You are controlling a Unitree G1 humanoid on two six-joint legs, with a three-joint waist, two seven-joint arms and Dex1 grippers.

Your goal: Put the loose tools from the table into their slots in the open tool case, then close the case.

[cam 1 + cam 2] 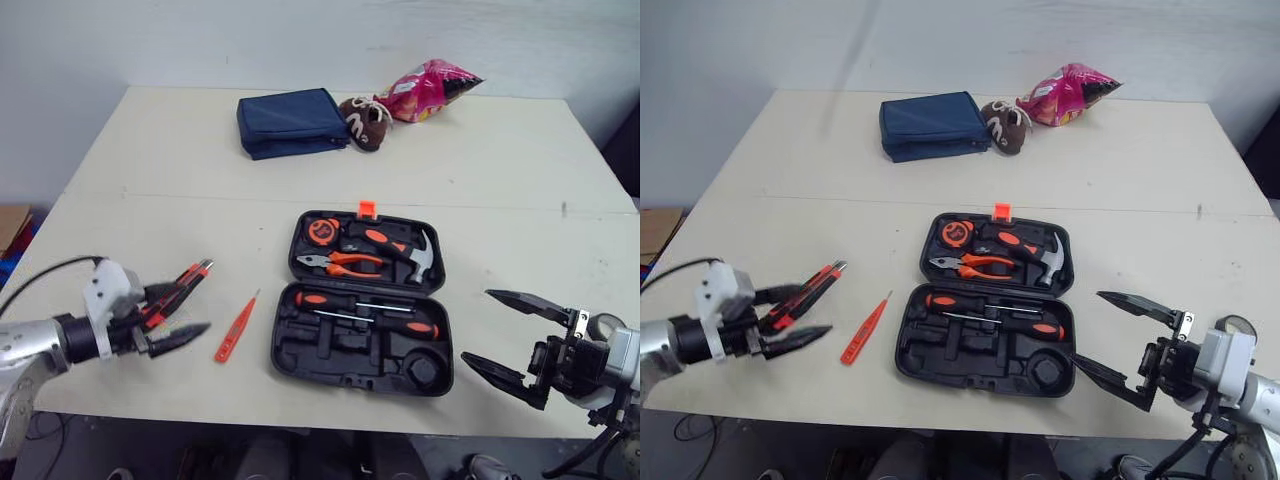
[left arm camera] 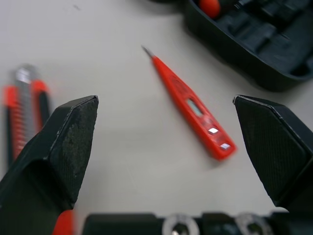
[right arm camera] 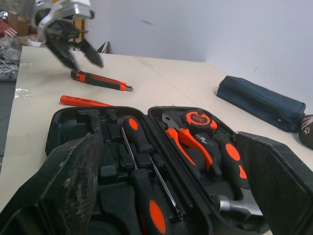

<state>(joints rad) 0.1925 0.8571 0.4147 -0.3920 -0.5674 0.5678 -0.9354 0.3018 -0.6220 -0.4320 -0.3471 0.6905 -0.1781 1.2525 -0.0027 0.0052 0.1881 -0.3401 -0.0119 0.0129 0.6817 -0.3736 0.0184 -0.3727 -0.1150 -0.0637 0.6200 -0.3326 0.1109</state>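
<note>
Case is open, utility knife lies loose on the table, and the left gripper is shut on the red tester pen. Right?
No: the left gripper is open; the red tester pen lies on the table, ungripped, as the left wrist view shows. The case is open and the utility knife lies loose.

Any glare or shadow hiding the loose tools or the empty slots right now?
Left eye view: even light, no glare on the table; tester pen and utility knife plainly lit. Left wrist view: small glints on the pen's window. Right wrist view: the tool case has empty black slots, dim and hard to tell apart.
</note>
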